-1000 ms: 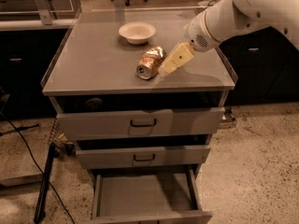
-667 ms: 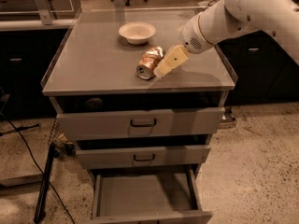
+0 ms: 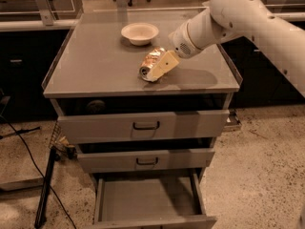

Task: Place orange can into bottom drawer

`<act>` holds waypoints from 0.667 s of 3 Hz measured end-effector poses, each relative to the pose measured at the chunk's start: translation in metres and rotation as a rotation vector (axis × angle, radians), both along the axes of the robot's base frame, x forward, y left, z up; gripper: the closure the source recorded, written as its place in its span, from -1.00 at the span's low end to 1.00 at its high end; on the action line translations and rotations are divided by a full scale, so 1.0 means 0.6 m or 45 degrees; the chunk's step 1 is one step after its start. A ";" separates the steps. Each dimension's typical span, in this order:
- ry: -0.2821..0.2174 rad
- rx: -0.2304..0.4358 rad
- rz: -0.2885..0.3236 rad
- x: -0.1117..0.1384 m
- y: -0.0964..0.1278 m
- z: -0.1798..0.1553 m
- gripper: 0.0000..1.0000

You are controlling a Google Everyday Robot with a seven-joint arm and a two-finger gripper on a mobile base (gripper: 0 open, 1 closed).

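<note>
Orange can [image 3: 150, 61] on cabinet top [image 3: 95, 66] — partly hidden by gripper [image 3: 161, 67].

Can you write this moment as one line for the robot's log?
gripper: at orange can | orange can: on its side on cabinet top | bottom drawer: pulled open, can not inside

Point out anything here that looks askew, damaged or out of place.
The orange can lies tipped on its side on the cabinet top, its sides dented, with the gripper right against it. The bottom drawer stands pulled out, though that suits the task. The bowl sits upright; nothing looks spilled.
</note>
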State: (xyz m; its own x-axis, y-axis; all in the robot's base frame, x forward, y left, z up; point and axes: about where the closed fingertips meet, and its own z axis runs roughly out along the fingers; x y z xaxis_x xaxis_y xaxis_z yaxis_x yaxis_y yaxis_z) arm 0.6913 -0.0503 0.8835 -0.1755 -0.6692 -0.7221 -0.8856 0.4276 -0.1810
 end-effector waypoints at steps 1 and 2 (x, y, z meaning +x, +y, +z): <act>0.012 -0.001 0.006 0.009 0.008 -0.010 -1.00; 0.071 -0.002 0.015 0.031 0.029 -0.051 -1.00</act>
